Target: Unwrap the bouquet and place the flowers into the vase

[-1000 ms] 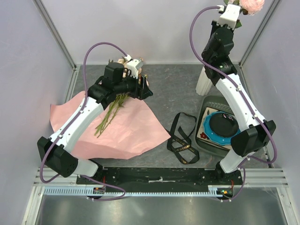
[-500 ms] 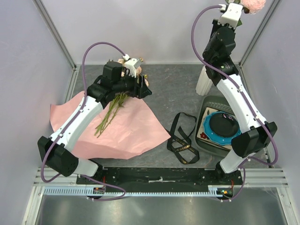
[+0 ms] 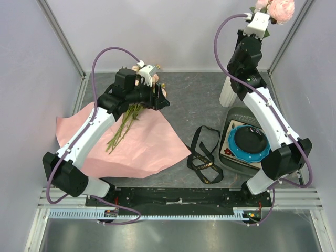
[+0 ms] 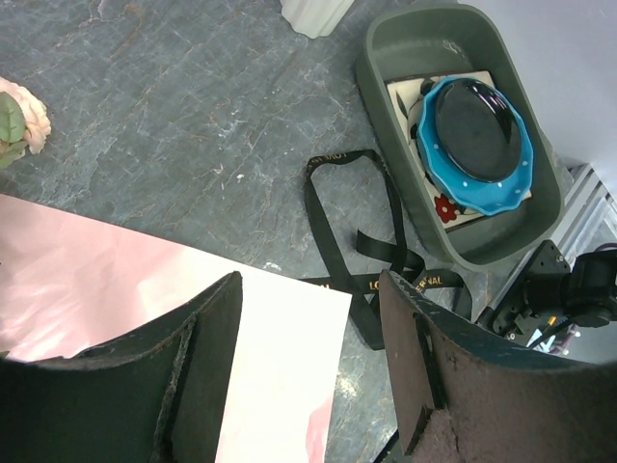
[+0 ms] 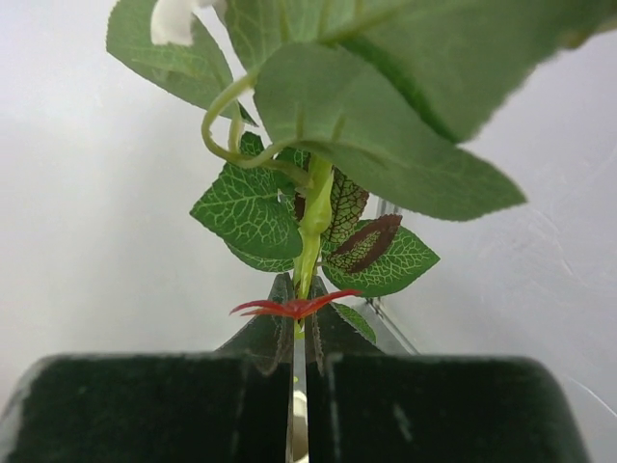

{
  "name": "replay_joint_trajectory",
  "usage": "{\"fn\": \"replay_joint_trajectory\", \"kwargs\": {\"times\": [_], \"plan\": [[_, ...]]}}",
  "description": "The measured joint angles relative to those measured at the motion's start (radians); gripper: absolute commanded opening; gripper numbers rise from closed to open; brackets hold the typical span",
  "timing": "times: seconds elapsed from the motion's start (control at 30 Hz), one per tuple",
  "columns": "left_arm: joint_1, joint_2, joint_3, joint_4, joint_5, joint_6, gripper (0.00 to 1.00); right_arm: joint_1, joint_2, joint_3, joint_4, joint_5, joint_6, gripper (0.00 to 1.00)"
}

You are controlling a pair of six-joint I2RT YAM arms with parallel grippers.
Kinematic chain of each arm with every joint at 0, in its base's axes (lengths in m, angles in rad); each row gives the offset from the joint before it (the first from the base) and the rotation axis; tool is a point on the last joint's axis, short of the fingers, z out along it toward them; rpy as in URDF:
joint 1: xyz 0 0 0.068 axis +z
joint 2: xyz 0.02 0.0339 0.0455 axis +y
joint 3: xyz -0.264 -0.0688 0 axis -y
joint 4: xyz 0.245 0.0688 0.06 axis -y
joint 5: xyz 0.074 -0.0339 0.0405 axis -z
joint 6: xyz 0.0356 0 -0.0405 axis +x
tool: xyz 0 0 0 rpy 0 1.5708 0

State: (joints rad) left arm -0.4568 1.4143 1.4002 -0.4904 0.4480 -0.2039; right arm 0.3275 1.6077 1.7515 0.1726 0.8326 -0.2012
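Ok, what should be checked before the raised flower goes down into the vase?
1. Right jaws shut on the flower stem: ok.
2. Vase upright: ok.
3. Vase mouth unobstructed: cannot tell, the right arm hides it.
4. Left jaws open and empty: ok.
5. Ribbon off, paper spread open: ok.
6. Other flowers lying on the paper: ok.

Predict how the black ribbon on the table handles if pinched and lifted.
The black ribbon probably goes limp: it lies in loose, overlapping loops flat on the table. Thin and flat, so likely very light and hard to pinch off the surface. The loops would probably trail as one tangle.
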Motion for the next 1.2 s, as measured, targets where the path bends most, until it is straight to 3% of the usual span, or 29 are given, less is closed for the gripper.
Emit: {"fn": "replay_joint_trajectory", "kwargs": {"times": [0.17, 0.33, 0.5, 0.53, 0.63, 0.73, 1.03, 1.2], "plan": [[0.015, 0.004, 0.000, 0.000, 0.000, -0.008, 0.66, -0.021, -0.001, -0.096, -0.003, -0.004, 0.031, 0.01], [0.077, 0.036, 0.000, 0.003, 0.010, -0.026, 0.66, -0.042, 0.013, -0.148, -0.022, -0.024, 0.090, 0.19], [0.158, 0.073, 0.000, -0.005, -0.002, -0.038, 0.66, -0.052, 0.032, -0.173, -0.094, -0.047, 0.177, 0.59], [0.173, 0.079, 0.002, -0.011, -0.008, -0.039, 0.66, -0.054, 0.036, -0.173, -0.116, -0.051, 0.198, 0.73], [0.203, 0.098, 0.013, -0.041, -0.049, -0.039, 0.66, -0.056, 0.047, -0.172, -0.193, -0.065, 0.257, 0.87], [0.217, 0.119, 0.028, -0.070, -0.092, -0.038, 0.66, -0.056, 0.060, -0.162, -0.290, -0.077, 0.312, 0.94], [0.233, 0.176, 0.068, -0.152, -0.256, -0.027, 0.64, -0.037, 0.016, -0.184, -0.496, -0.138, 0.472, 0.96], [0.238, 0.238, 0.089, -0.189, -0.355, 0.002, 0.59, 0.141, -0.097, -0.304, -0.503, -0.163, 0.491, 0.94]]}}
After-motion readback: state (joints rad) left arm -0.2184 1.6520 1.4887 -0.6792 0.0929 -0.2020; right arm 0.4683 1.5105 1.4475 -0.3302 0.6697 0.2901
